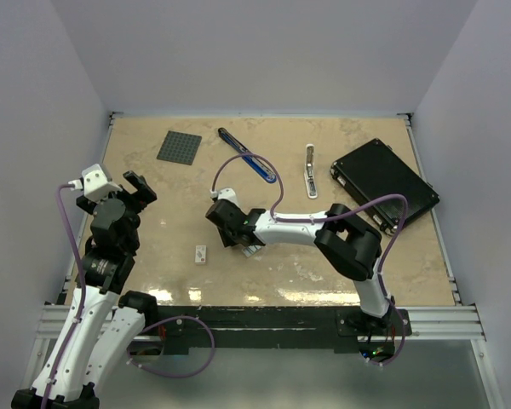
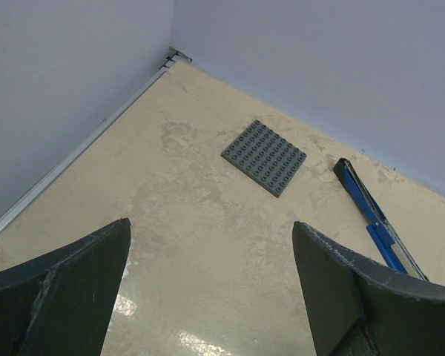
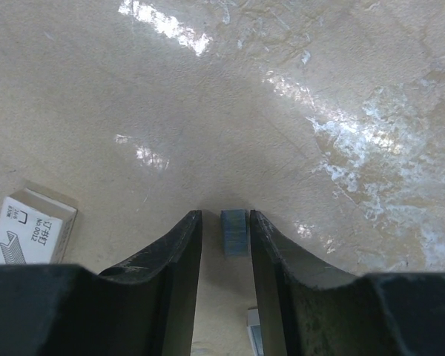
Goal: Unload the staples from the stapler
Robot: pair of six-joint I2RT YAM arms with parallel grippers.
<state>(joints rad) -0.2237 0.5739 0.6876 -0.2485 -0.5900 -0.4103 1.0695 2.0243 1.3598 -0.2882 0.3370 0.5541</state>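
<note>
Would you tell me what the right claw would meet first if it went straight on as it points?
Most likely the staples lying between the fingers of the right claw, with the table just beneath; their depth is hard to judge.

Bare tabletop (image 2: 193,215) lies open from our left gripper (image 2: 211,224) to the grey studded plate (image 2: 264,157); just left of our right gripper (image 3: 225,215), a staple box (image 3: 31,226) narrows the way.

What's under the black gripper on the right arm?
A small grey strip of staples lies on the beige table, between the fingers of the right gripper. Those fingers hide whatever sits beneath them.
</note>
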